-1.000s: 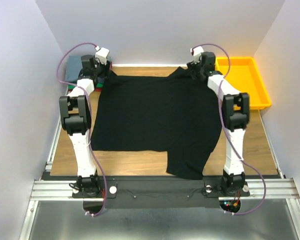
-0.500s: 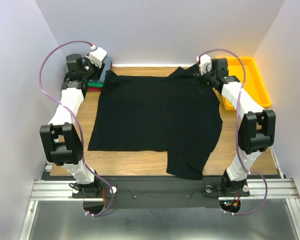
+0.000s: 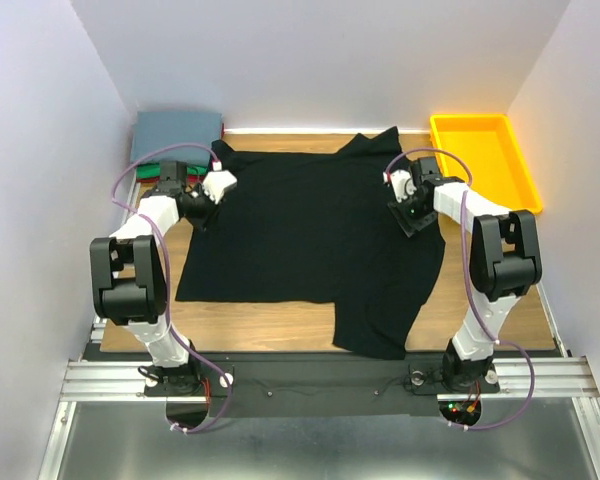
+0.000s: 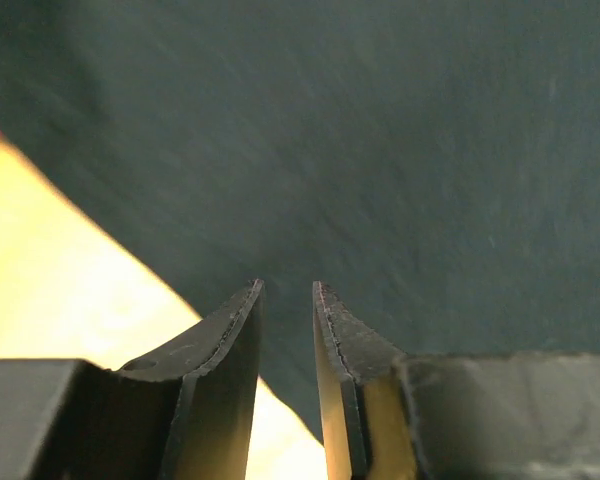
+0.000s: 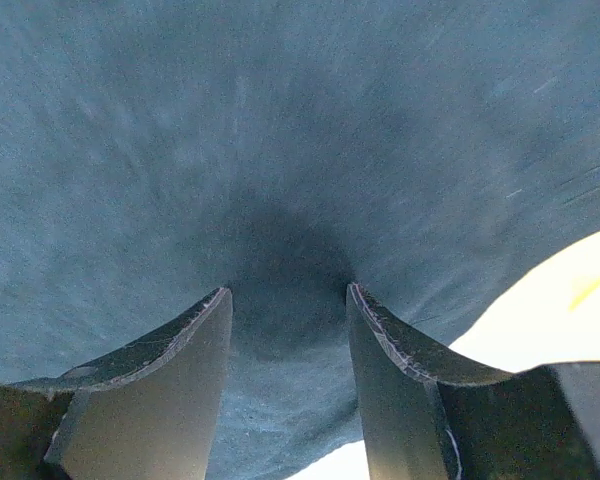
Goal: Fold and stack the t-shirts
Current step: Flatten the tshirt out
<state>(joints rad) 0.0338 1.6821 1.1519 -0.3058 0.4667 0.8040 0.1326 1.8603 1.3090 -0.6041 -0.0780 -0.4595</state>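
black t-shirt: flat, long axis left-right, sleeves rightward. i see left gripper, right gripper parted on cloth; folded stack only overhead.

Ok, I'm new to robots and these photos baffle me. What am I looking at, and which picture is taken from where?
Two robot arms are bolted at the near edge of a table, each ending in a two-finger gripper. The wide picture comes from a fixed camera above and behind them; the two close-ups come from cameras on the wrists, looking past the fingers. A black shirt lies spread on the table, a folded grey-blue shirt at the far left corner, a yellow bin at the far right. The left gripper is at the shirt's left edge, the right gripper over its right side. Both jaws stand apart, down at the cloth; nothing is clearly gripped.
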